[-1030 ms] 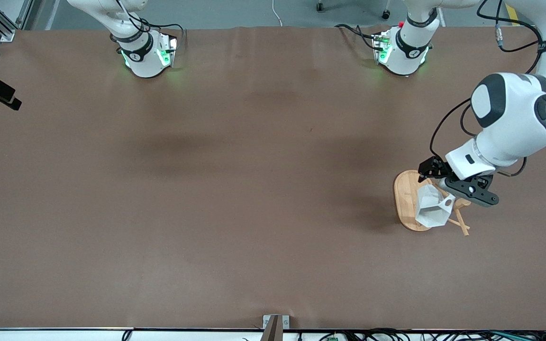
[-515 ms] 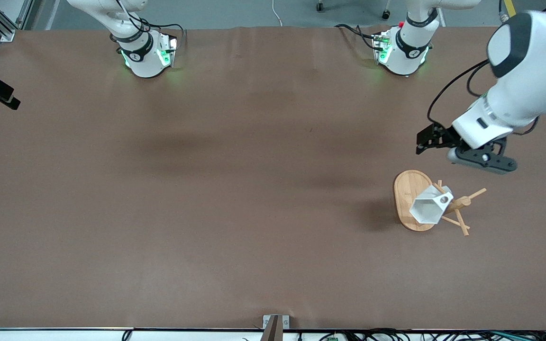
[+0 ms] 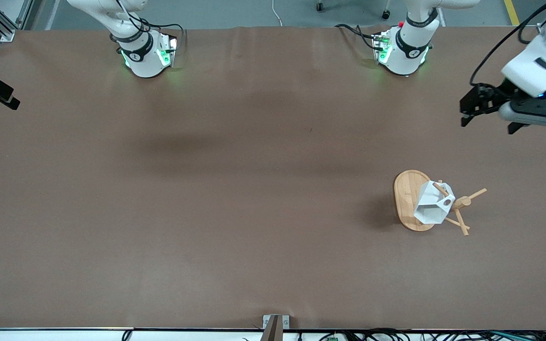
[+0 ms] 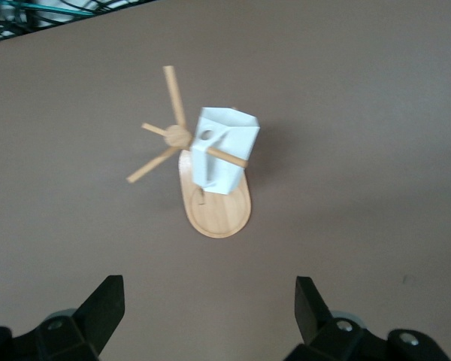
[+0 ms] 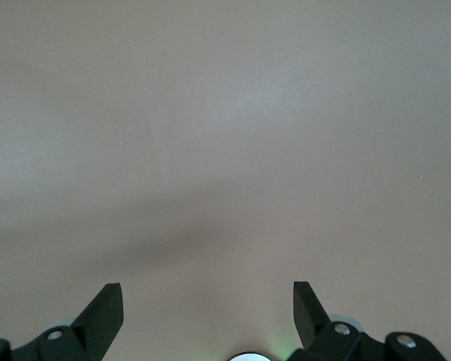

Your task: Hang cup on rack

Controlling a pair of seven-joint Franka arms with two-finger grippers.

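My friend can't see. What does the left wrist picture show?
A white cup hangs on a peg of a wooden rack standing on the brown table. The left end effector is open above it, holding nothing.

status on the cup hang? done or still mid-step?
Looks done: the cup hangs on a peg of the rack, the peg passing through the hole in its side piece, with nothing gripping it. In hand: nothing; the left gripper is open and empty, up over bare table at the left arm's end. The right gripper is open over bare table; that arm waits. Left: nothing visible, apart from parking the left arm.
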